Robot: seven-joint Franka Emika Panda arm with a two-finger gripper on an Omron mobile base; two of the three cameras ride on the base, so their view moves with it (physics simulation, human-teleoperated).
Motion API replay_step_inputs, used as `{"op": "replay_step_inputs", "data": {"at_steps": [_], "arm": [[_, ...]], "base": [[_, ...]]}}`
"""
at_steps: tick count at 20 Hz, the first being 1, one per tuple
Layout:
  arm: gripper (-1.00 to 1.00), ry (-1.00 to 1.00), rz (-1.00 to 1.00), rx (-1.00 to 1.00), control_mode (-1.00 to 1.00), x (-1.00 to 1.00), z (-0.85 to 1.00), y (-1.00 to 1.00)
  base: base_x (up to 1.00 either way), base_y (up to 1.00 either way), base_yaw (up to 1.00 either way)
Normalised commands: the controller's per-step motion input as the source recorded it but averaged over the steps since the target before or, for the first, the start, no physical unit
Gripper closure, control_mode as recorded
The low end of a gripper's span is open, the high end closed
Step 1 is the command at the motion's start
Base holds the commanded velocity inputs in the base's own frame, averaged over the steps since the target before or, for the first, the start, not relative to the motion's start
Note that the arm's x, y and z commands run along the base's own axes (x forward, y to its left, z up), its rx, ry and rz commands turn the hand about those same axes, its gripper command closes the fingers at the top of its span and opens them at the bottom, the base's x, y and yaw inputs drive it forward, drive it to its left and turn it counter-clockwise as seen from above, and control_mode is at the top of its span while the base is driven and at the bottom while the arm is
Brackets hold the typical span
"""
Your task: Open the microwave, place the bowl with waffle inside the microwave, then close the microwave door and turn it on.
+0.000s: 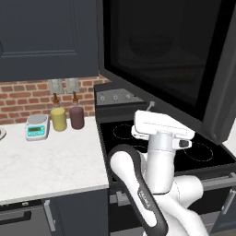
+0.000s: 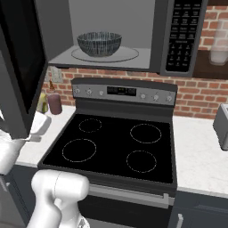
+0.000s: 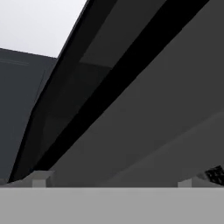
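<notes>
The microwave point(image 2: 133, 26) hangs above the stove with its cavity exposed. The microwave door point(image 1: 170, 55) stands swung out wide to the left, and its dark frame and black glass point(image 2: 20, 67) reach over the stove's left side. The bowl point(image 2: 99, 43), blue-grey with pale streaks, rests on the glass turntable inside the cavity. The waffle is hidden behind the bowl's rim. My hand point(image 1: 159, 128) hovers just below the door's lower edge. My gripper point(image 3: 113, 180) is open with nothing between its fingers, and it looks up along the door's dark underside.
A black stove point(image 2: 116, 147) with several rings lies under the microwave. The keypad point(image 2: 182, 35) is on the microwave's right side. A scale point(image 1: 37, 126) and two jars point(image 1: 58, 119) stand on the white counter at the left. A toaster point(image 2: 221, 125) sits at the right.
</notes>
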Motion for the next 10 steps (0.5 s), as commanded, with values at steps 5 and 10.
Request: {"op": "replay_step_inputs", "data": {"at_steps": [5,10], "arm": [[-1.0,-0.09,-0.26,0.37,-1.0,0.03,0.0,-0.31],[-1.0,-0.08,-0.23,0.36,-1.0,0.14,0.01,-0.29]], "base": [[0.0,0.0,0.0],[0.0,0.0,0.0]]}}
